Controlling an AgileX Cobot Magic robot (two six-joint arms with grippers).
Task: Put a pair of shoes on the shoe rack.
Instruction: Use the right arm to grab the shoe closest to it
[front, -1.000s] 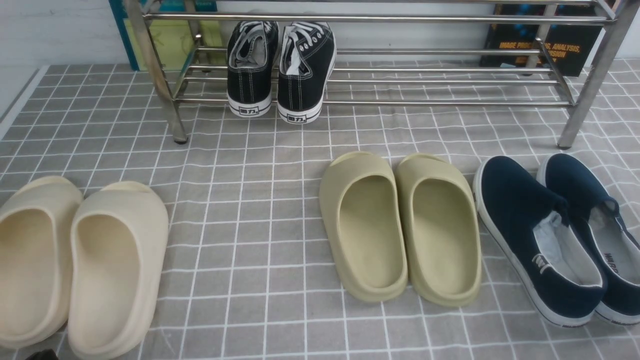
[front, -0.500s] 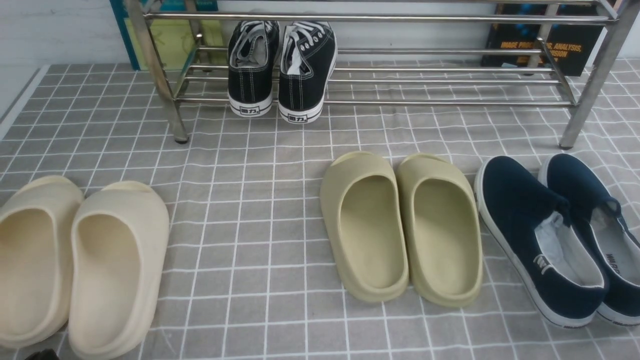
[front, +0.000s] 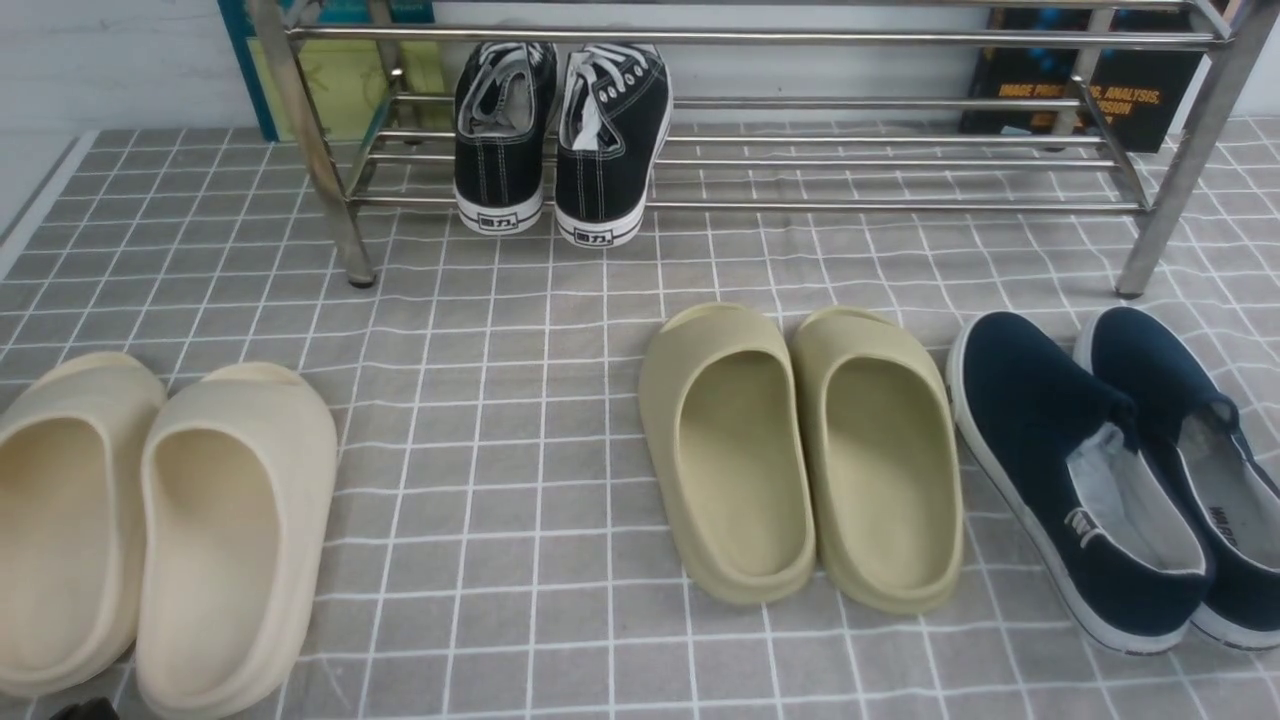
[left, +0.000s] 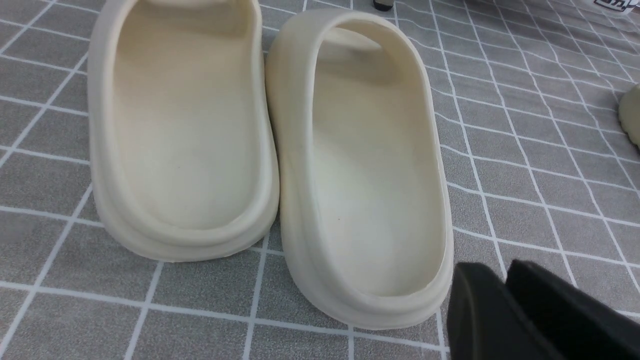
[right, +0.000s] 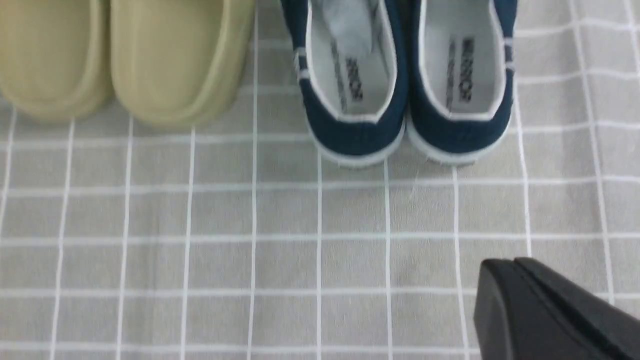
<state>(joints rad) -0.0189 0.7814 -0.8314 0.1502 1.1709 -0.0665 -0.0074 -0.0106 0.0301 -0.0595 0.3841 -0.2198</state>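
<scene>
The two navy-blue slip-on shoes (front: 1040, 420) stand side by side on the checked cloth at the front right, toes toward the steel shoe rack (front: 760, 205) at the back. In the right wrist view their heels (right: 350, 130) face my right gripper (right: 515, 261), which is shut, empty, and a few cloth squares short of them. My left gripper (left: 502, 270) is shut and empty, just beside the heel of the right-hand cream slide (left: 370, 165). In the front view only a dark sliver of the left gripper (front: 85, 712) shows at the bottom left.
Black lace-up sneakers (front: 610, 150) sit on the rack's lower shelf, left of centre. Olive slides (front: 740, 460) stand mid-table just left of the navy shoes, and cream slides (front: 210, 520) at the front left. Books (front: 1090, 95) lean behind the rack.
</scene>
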